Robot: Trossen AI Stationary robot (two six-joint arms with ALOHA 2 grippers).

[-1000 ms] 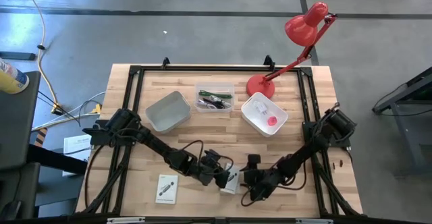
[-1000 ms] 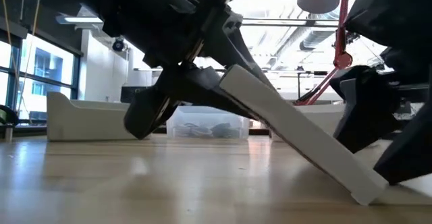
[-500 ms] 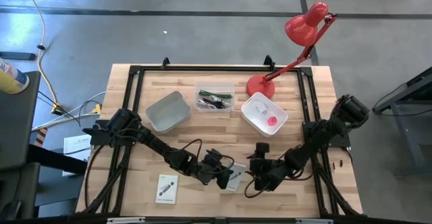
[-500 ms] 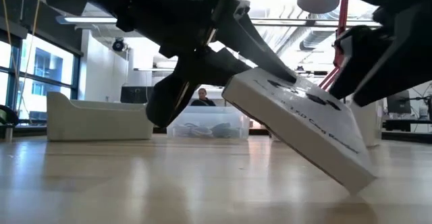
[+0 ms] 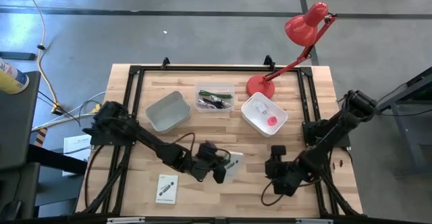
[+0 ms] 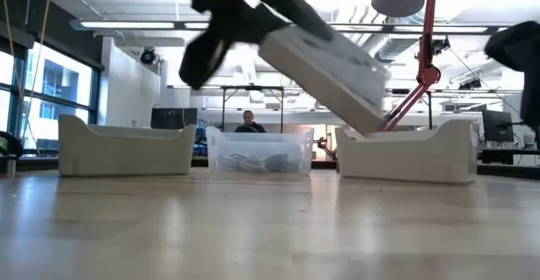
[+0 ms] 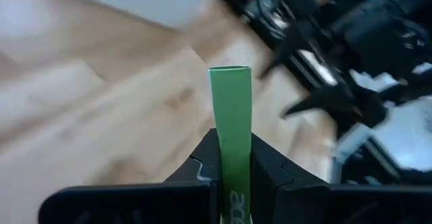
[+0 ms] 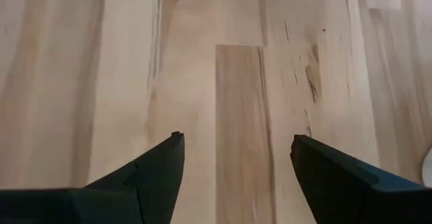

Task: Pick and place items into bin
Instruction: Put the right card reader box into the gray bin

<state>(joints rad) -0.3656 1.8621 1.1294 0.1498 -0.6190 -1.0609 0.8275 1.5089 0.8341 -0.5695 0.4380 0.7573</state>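
The left hand point(image 5: 225, 169) is clamped on a flat white box point(image 5: 233, 164) with a green edge, apparently lifted clear of the worktop point(image 5: 202, 197). Off to its side, the right hand point(image 5: 275, 181) hangs with fingers spread wide.

Bare wooden tabletop point(image 5: 256, 190) lies open btwn the arms near the front edge. Further back, grey tray point(image 5: 167, 110), clear plastic tub point(image 5: 214, 96), white bin point(image 5: 264, 113) & red desk lamp point(image 5: 297, 42) block passage.

Grey concrete floor point(image 5: 202, 38) all around the wooden table point(image 5: 324, 82), big windows point(image 6: 42, 90) left of it, ceiling strip lights point(image 6: 135, 24) overhead, person point(image 6: 248, 121) seated behind.
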